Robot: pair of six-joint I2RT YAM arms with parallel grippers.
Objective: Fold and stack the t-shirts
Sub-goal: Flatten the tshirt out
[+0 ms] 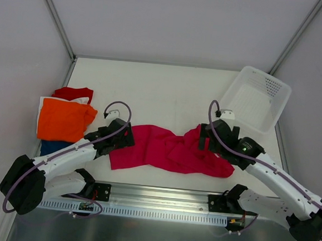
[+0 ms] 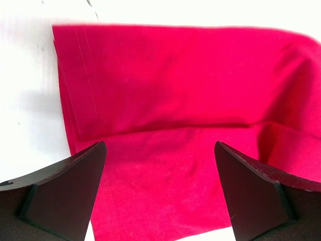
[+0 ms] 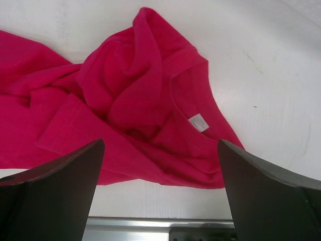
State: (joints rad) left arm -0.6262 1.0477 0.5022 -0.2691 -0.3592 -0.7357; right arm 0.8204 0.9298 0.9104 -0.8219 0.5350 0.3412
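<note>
A magenta-pink t-shirt (image 1: 167, 150) lies crumpled across the middle of the table, its collar end to the right. My left gripper (image 1: 125, 138) hovers over its left end, where the hemmed edge (image 2: 80, 75) lies folded flat. Its fingers (image 2: 75, 175) stand wide apart with nothing between them. My right gripper (image 1: 210, 136) is open above the bunched collar end (image 3: 135, 80), where a white label (image 3: 198, 122) shows. At the far left a stack holds an orange t-shirt (image 1: 65, 119) on top, with red (image 1: 74, 93), white (image 1: 42, 104) and dark blue (image 1: 53, 146) cloth showing under it.
A white perforated plastic basket (image 1: 256, 100) stands tilted at the back right. A metal rail (image 1: 160, 201) runs along the table's near edge, just below the magenta-pink t-shirt. Grey walls enclose the table on three sides.
</note>
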